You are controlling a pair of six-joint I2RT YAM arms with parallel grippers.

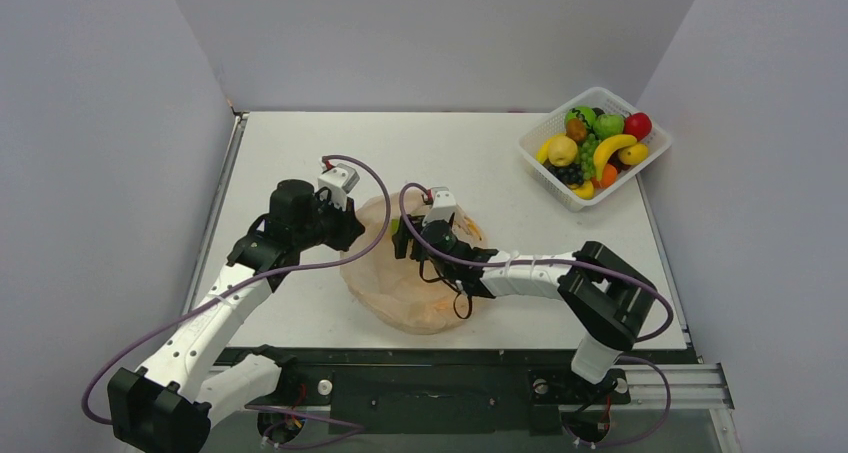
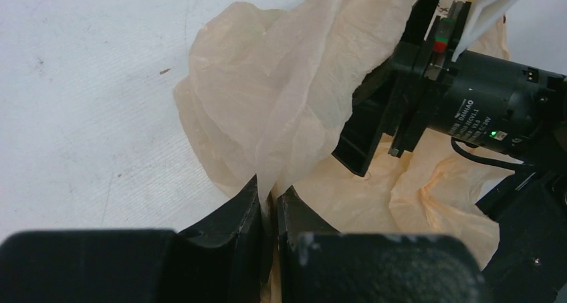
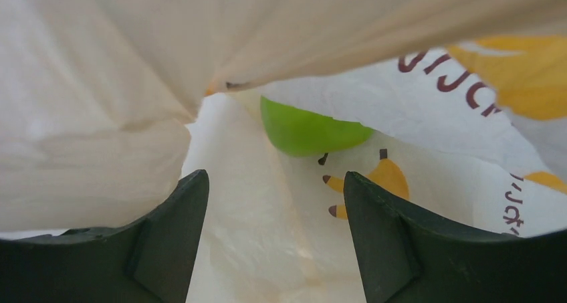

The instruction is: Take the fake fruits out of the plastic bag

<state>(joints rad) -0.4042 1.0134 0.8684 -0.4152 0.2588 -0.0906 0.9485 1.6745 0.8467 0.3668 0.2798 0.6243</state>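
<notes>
The plastic bag (image 1: 395, 293) lies crumpled on the white table (image 1: 300, 153), just ahead of the near edge and between the two arms. Bare tabletop stretches to its left and behind it up to the back wall. A white lattice basket (image 1: 547, 176) sits well apart at the far right corner, heaped with fake fruits (image 1: 592, 143) in red, yellow, green and orange.

The bag is thin, wrinkled, translucent peach film, with yellow-orange printed shapes and dark lettering on its inner face. The left tool (image 2: 269, 206) has its black fingers pressed together on an upstanding fold of the bag's rim, holding the film up in a ridge. The right tool (image 3: 274, 182) is spread wide inside the bag's mouth, with nothing between its fingers.

Only the right wrist view shows the inside: a smooth, glossy green fruit (image 3: 307, 126) lies ahead of the spread fingers, half tucked under a sagging sheet of film and apart from both fingertips. The left wrist view shows the pinch, with the right arm's black motor housing (image 2: 488, 95) close beside it.
</notes>
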